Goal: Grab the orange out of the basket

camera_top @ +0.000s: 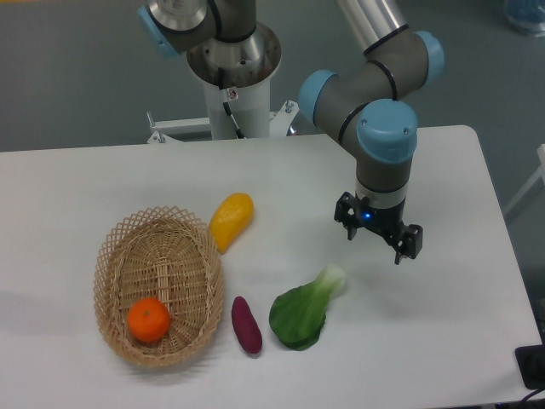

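Orange (148, 320) sits in our basket (158, 223), unreached; end effector (377, 239) hangs released, well apart over the bench (443, 341).

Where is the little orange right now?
The orange lies inside the wicker basket at the table's lower left, left of the purple sweet potato.

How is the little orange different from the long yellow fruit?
The orange is round and bright orange; the yellow fruit is long and yellow-orange. The orange sits inside the basket; the yellow fruit lies on the table beside it. The orange looks smaller. Both are smooth-skinned and untouched.
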Robot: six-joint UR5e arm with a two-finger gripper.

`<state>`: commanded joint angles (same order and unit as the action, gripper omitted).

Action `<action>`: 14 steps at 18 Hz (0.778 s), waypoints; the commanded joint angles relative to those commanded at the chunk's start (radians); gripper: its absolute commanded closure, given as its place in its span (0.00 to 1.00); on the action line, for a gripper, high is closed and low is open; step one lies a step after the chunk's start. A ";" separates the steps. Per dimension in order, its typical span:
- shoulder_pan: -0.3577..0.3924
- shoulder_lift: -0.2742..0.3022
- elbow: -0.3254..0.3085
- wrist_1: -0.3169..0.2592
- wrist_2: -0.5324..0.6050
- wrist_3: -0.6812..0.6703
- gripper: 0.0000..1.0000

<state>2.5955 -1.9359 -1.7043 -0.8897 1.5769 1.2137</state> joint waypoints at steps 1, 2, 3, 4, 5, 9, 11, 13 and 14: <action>-0.002 0.000 0.000 0.002 -0.002 -0.032 0.00; -0.002 0.000 0.002 0.002 -0.008 -0.066 0.00; -0.002 0.000 0.002 0.005 -0.009 -0.101 0.00; -0.005 0.002 0.003 0.009 -0.009 -0.108 0.00; -0.006 0.002 0.002 0.020 -0.009 -0.109 0.00; -0.018 -0.002 0.002 0.031 -0.026 -0.183 0.00; -0.031 -0.006 0.005 0.031 -0.031 -0.253 0.00; -0.040 -0.006 0.005 0.032 -0.037 -0.289 0.00; -0.040 -0.005 0.003 0.032 -0.050 -0.283 0.00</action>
<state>2.5556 -1.9405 -1.7012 -0.8575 1.5264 0.9311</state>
